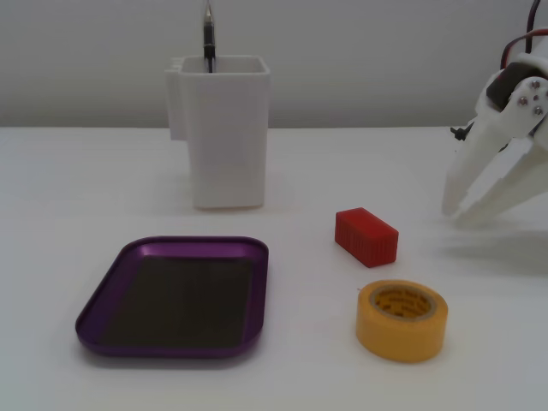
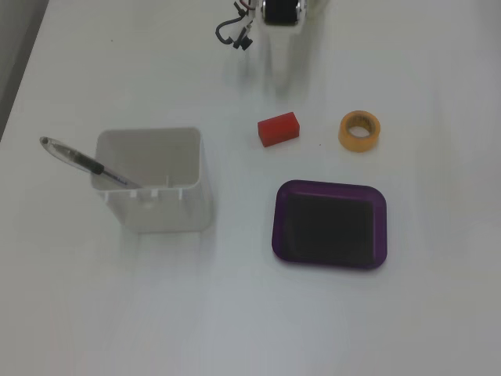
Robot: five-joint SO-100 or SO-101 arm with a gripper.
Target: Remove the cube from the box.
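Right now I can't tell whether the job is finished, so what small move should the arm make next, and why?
Probably just pull the hand back a little and stop. The small red ribbed plastic cube already lies on the white table, apart from the shallow purple metal tray, whose dark bottom is bare. The hand is open, holds nothing and hangs beside the cube.

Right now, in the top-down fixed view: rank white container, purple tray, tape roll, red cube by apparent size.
Largest to smallest in that view:
1. white container and purple tray: similar footprint, and the container stands taller, nearer the camera, so I won't split them
2. yellow tape roll
3. red cube, only slightly smaller than the roll
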